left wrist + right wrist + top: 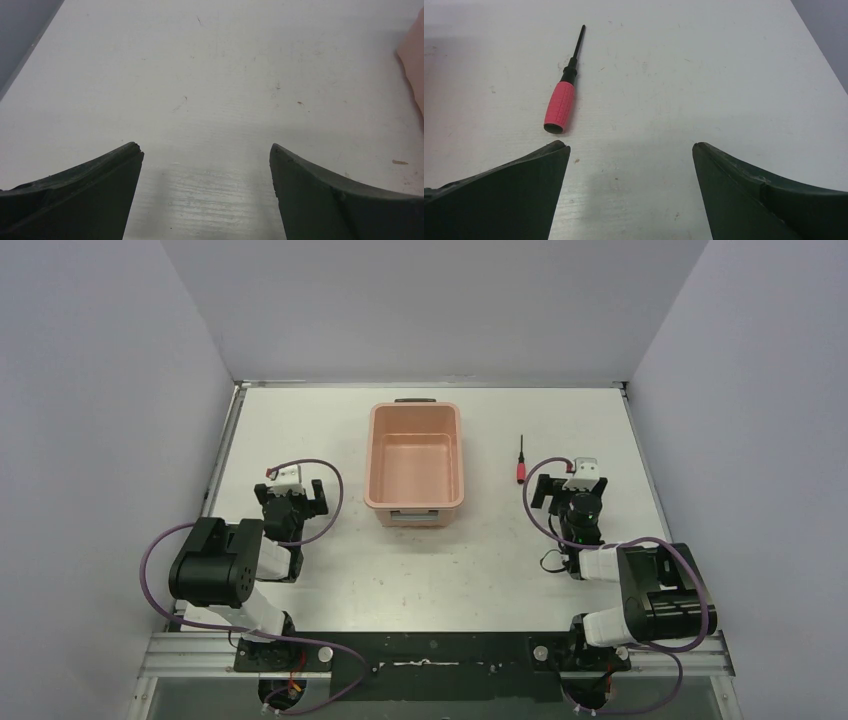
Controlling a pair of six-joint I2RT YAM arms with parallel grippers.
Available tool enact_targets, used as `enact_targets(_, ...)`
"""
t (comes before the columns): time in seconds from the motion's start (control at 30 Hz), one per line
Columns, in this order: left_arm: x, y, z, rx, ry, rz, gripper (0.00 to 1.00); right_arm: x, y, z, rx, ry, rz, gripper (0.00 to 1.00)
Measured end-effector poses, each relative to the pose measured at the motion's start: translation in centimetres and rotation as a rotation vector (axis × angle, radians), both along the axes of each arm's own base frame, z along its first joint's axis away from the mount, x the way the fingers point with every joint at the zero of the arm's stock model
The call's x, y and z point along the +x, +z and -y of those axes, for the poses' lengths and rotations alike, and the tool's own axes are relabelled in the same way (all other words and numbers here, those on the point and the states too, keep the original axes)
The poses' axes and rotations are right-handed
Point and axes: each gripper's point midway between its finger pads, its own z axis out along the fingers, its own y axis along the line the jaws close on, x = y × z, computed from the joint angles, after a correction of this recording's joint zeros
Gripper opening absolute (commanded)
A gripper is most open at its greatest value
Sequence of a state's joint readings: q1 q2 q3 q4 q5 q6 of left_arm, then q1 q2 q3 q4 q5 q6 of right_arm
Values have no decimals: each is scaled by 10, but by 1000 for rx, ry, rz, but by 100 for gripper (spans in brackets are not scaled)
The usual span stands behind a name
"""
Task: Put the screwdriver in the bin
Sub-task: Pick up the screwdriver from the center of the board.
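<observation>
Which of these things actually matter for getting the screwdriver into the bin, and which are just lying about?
For the job:
- screwdriver, flat on the table, right of the bin
- bin, with nothing in it
- right gripper, open, nearest the screwdriver

Just there:
- left gripper, open over bare table
- no other loose items visible

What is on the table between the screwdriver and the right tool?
Nothing: only bare white table lies between the screwdriver and the right tool, as the right wrist view shows.
</observation>
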State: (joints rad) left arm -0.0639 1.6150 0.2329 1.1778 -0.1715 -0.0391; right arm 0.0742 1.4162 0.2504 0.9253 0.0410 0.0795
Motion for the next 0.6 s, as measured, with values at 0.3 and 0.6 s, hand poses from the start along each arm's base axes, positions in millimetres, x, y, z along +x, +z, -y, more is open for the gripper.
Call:
enact_targets(0.3,0,0,0,0,0,0,97,0,-1,-3,-22,0,-5,100)
enact_targets(0.6,0,0,0,0,0,0,97,1,-2,-2,-26,-10,-18,100)
